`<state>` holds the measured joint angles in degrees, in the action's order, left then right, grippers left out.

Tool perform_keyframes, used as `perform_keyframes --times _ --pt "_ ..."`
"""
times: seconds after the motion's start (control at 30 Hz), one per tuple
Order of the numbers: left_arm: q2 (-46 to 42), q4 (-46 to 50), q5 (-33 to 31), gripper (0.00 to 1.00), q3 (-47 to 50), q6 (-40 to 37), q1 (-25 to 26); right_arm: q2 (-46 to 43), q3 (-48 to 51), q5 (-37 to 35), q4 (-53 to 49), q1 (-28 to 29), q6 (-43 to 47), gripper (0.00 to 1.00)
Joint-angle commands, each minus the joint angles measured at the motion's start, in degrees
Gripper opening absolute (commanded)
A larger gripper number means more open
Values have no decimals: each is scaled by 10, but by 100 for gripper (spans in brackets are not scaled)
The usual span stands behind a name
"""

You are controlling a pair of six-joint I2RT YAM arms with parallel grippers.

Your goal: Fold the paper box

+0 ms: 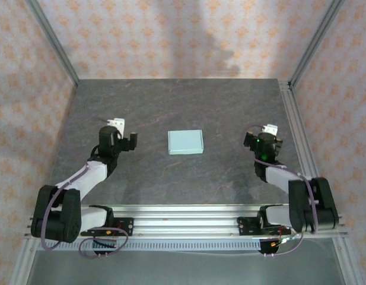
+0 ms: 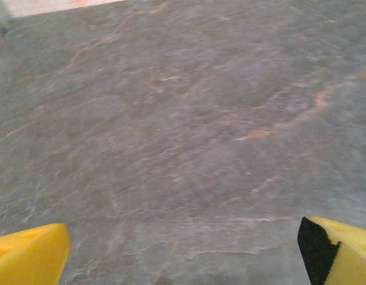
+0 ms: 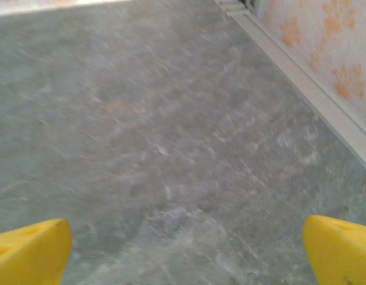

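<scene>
A dark grey, stone-veined table top (image 1: 171, 101) spreads under both sets of jaws and well out beyond them. Peach wallpapered walls with an orange flower pattern (image 1: 171, 35) close in the far side and both flanks. A pale metal frame rail (image 3: 301, 83) runs along the table edge just off to the right of the right jaws, with the flowered wall rising behind it.

The left arm, white and black in segments (image 1: 82, 178), reaches from its base toward the middle of the table, and the right arm of the same build (image 1: 289, 178) does likewise.

The paper box (image 1: 185, 142), a small flat rectangle of pale mint-green card, lies closed on the table between the two sets of jaws. It sits to the right of the left jaws and to the left of the right ones, well apart from both and touched by neither.

The left gripper (image 2: 183, 249) has its jaws spread wide over bare table, nothing between them. The right gripper (image 3: 185, 249) stands the same, jaws wide apart and empty.

Its yellow wedge-shaped fingertips (image 3: 340, 249) sit at either bottom corner of the wrist view. The left gripper's yellow fingertips (image 2: 28, 255) match them, one bearing a black pad (image 2: 316, 249) on its inner face.
</scene>
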<state>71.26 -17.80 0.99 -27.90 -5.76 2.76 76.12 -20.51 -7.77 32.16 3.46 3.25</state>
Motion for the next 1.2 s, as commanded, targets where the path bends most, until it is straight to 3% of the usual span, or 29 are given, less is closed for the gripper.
perform_keyframes --times 0.0,0.17,0.23,0.4,0.5,0.6,1.17 --pt "23 -124 38 100 6 57 -41 39 16 52 176 -23 -12 99" --pt "40 -124 39 100 7 63 -47 138 17 88 277 -26 -3 99" --pt "36 -160 32 100 32 66 -47 115 0 95 203 -27 -1 99" --pt "94 -280 -1 100 75 71 -41 124 -16 108 188 -27 4 99" --pt "140 -254 -13 100 39 66 -31 126 -19 103 183 -27 0 99" --pt "146 -250 -67 100 35 50 -2 127 -21 101 182 -27 -3 99" --pt "145 -247 -69 100 35 52 -2 128 -20 100 184 -28 -3 99"
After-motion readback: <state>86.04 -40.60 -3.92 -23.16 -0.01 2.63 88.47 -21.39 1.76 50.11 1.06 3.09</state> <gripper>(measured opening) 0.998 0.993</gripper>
